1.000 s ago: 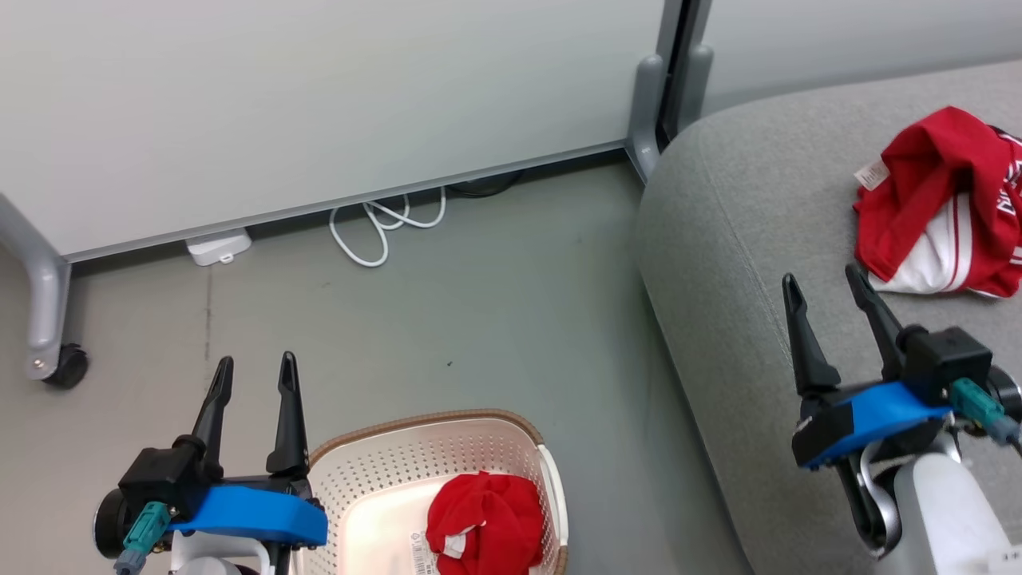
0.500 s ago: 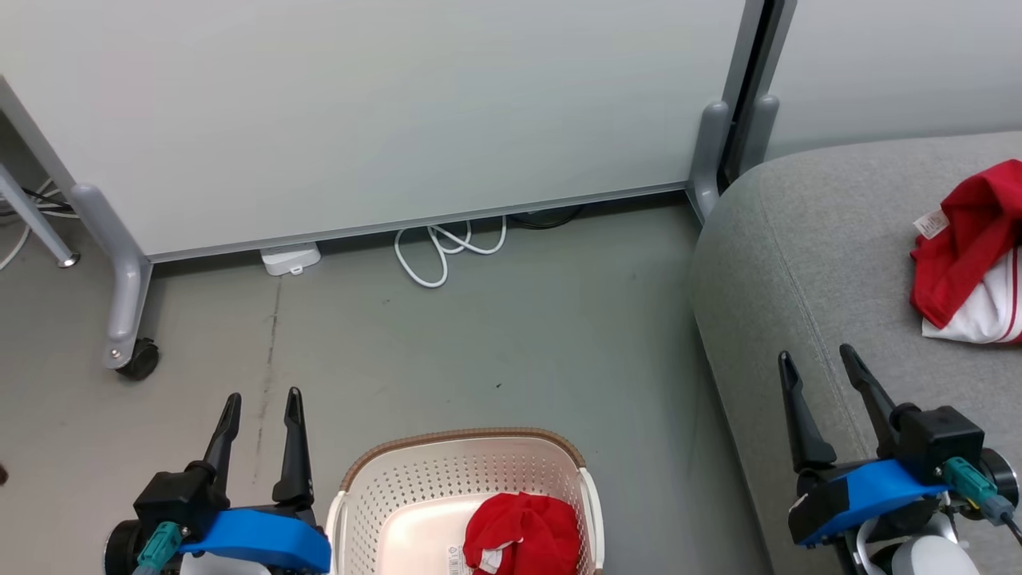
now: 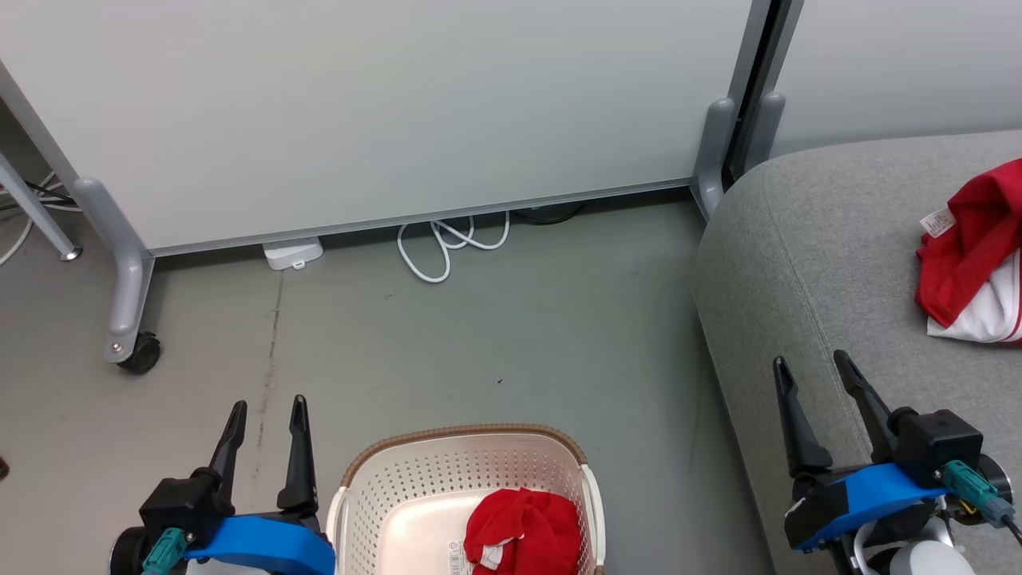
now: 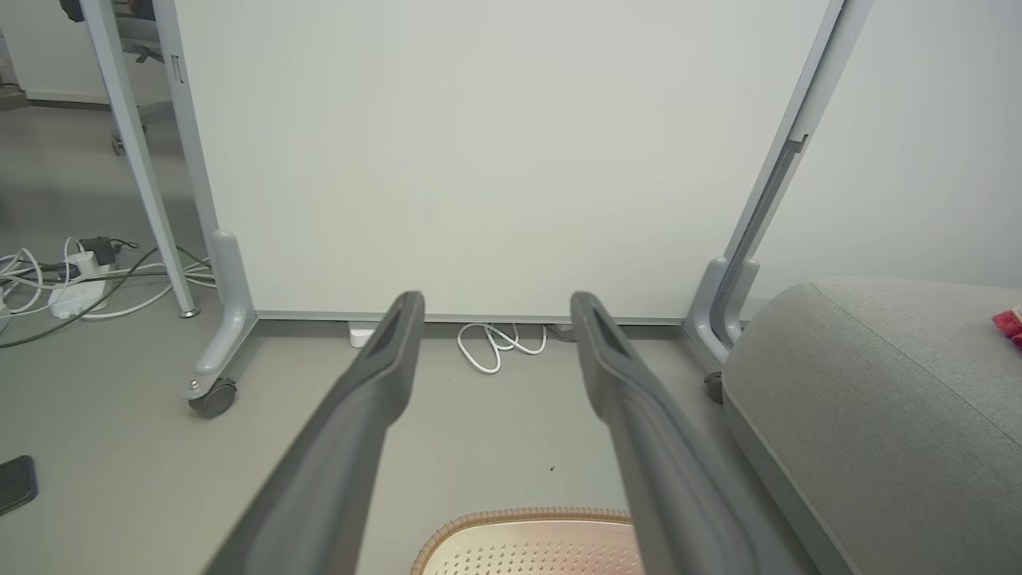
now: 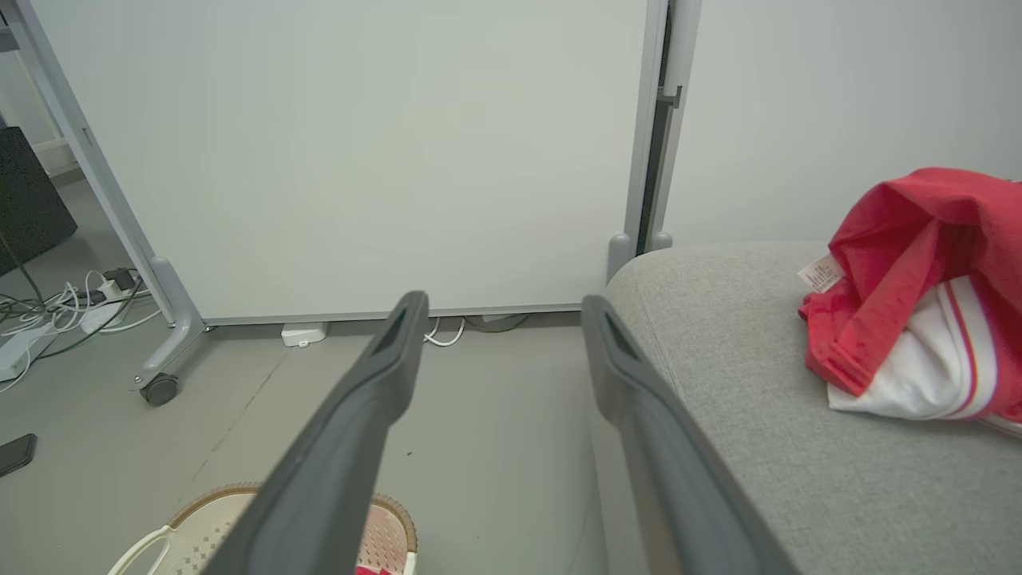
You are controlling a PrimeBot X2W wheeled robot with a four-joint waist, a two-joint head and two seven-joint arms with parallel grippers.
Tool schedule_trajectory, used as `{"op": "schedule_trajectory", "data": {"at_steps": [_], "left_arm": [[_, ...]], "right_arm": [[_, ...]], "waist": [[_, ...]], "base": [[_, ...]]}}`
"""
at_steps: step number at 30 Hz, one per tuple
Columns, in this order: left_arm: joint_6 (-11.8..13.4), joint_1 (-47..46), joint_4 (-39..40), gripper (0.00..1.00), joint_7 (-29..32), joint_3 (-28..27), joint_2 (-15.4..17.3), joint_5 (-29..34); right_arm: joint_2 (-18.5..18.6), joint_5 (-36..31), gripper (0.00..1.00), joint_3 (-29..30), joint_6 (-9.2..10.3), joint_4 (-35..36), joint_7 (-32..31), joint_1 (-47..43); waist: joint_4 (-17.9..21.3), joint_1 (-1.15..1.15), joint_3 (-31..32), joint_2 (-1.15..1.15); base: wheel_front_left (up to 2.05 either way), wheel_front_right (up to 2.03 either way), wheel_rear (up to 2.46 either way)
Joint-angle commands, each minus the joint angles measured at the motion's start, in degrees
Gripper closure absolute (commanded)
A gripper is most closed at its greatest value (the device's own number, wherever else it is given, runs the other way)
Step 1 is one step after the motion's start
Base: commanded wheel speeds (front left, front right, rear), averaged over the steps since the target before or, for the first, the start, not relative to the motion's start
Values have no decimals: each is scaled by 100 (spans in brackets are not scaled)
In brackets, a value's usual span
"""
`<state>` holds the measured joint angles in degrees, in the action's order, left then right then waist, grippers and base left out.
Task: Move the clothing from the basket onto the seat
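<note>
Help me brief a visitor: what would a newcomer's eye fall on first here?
The red-and-white jersey crumpled on the grey seat, far right, strikes first. Then the red garment in the basket, bottom centre. The left gripper and right gripper hang open, empty.

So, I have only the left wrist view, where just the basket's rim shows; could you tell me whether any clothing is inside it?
Observer: Yes, one red garment lies in the basket, toward its right side.
Operator: Thank you. Is anything lying on the seat?
Observer: A red-and-white jersey lies crumpled on the seat.
Operator: And is the right hand free?
Observer: Yes, the right hand is open, with nothing between its fingers.
</note>
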<state>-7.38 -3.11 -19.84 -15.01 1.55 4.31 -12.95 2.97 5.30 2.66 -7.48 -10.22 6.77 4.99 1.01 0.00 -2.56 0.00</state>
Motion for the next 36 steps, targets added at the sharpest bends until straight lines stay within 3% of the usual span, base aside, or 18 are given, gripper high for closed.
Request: {"op": "schedule_trajectory", "data": {"at_steps": [1, 20, 29, 36], "left_arm": [[-10, 0, 17, 0, -25, -4, -6, 26], [-12, -201, -76, 0, -26, 124, 95, -12], [-11, -575, -682, 0, -22, 499, 210, -111], [-11, -1141, -1577, 0, -21, 1109, 371, -398]], "right_arm": [[-13, 41, 0, 1, -3, 32, 13, -77], [-13, 199, 0, -184, -3, 70, 35, 121], [-11, 291, 0, -518, -3, 68, 97, 438], [-11, 383, 0, -810, -3, 17, 193, 803]], "waist": [[5, 0, -15, 0], [174, 0, -307, 0], [617, 0, -1016, 0], [1047, 0, -1767, 0]], "base": [[0, 0, 0], [0, 0, 0], [0, 0, 0], [0, 0, 0]]}}
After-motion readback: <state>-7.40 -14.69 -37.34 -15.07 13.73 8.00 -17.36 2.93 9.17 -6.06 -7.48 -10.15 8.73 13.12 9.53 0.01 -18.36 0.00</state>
